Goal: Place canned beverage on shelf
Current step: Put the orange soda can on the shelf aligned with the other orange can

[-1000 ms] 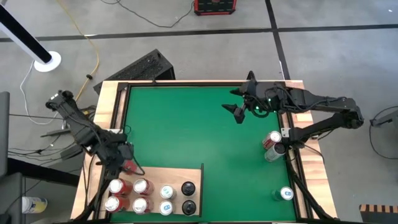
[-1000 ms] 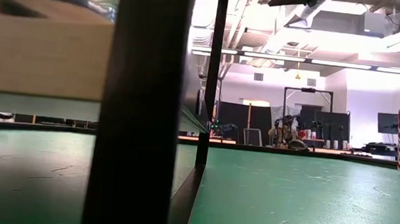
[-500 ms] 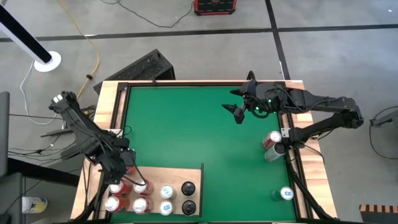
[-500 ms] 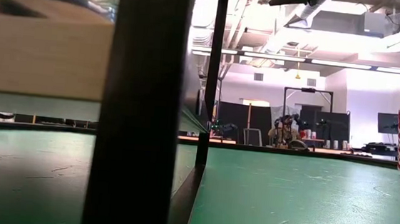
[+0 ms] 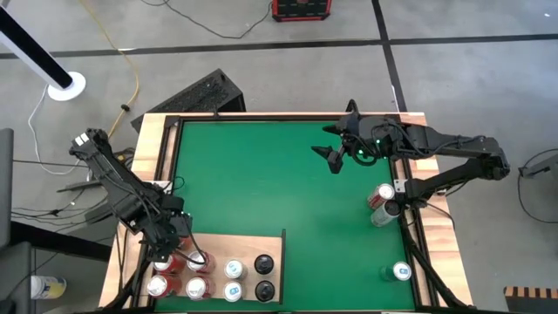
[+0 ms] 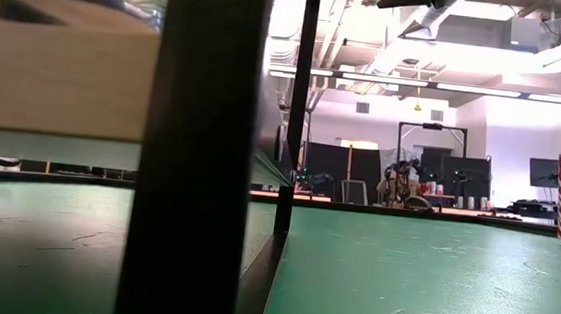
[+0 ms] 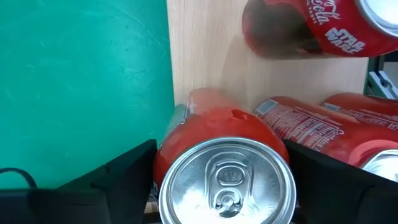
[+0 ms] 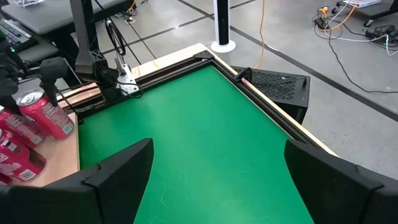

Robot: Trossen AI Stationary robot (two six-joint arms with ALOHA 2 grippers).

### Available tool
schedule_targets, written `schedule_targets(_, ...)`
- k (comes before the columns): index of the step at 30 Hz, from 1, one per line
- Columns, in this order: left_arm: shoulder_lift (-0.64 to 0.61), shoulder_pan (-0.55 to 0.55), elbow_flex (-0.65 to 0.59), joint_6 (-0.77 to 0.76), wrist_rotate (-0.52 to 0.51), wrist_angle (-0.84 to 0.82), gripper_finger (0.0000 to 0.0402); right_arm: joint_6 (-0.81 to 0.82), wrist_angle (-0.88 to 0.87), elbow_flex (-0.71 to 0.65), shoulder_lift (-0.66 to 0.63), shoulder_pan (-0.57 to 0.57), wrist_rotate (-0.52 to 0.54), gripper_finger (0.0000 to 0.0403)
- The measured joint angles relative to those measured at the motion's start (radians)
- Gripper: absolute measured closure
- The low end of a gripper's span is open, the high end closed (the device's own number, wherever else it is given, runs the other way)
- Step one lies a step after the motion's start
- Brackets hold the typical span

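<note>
Red Coca-Cola can (image 7: 227, 165), upright on shelf (image 7: 205, 59) at its mat-side edge, between parted fingers of left gripper (image 5: 179, 251); contact unclear. "STAR WARS" legible on neighbouring can (image 7: 311, 28). Right gripper (image 5: 336, 144) wide open, well apart from shelf.

Green mat (image 5: 288, 183) covers the table, framed by wooden edge strips (image 5: 150, 166). Pale wood shelf (image 5: 253, 244) sits at the mat's near-left corner, carrying 5 red cans (image 5: 197, 287), 2 white-topped cans (image 5: 233, 269) and 2 black-topped cans (image 5: 263, 263). On the mat's right edge: 1 red can (image 5: 381, 194) with a silver can (image 5: 384, 215) beside it. 1 green can (image 5: 399, 272) stands near the near-right corner.
</note>
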Motion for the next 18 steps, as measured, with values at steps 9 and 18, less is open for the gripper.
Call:
schedule_targets(9, 0.0, 0.0, 0.001, -0.001, 0.002, 0.001, 0.0053, 0.0, 0.0, 0.0, 0.0, 0.0, 0.0, 0.0018)
schedule_targets(18, -0.026, 0.001, 0.001, -0.007, 0.043, -0.001, 0.0051, 0.0, 0.0, 0.0, 0.0, 0.0, 0.0, 0.0018)
